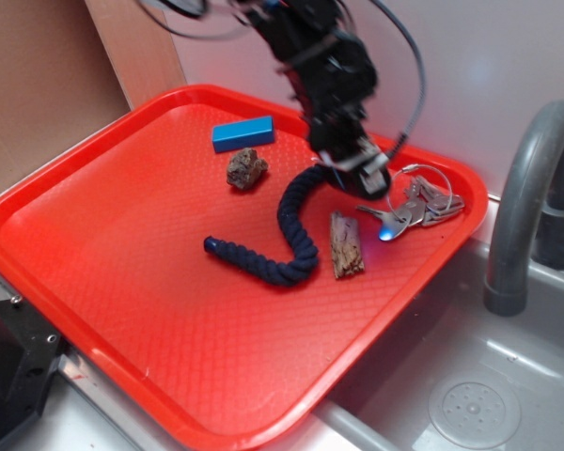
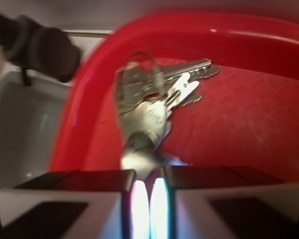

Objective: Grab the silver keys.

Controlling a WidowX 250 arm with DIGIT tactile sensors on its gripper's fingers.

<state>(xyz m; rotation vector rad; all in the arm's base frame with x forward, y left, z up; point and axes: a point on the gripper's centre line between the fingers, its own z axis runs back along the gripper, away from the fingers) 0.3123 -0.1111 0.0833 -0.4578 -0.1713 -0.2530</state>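
The silver keys (image 1: 423, 202) lie on a thin wire ring at the right end of the red tray (image 1: 150, 282), close to its rim. My gripper (image 1: 368, 174) hangs just left of and above them. In the wrist view the keys (image 2: 149, 109) lie directly ahead of the gripper (image 2: 148, 199), the nearest key head reaching up to the fingertips (image 2: 102, 181). The jaws stand almost together with only a thin bright slit between them, and nothing shows in it.
A dark blue rope (image 1: 296, 235) curls on the tray left of the gripper. A brown wood chunk (image 1: 346, 244) lies below the keys, with a grey-brown rock (image 1: 247, 169) and a blue block (image 1: 242, 132) farther left. A grey faucet (image 1: 526, 188) and a sink (image 1: 470, 404) stand to the right.
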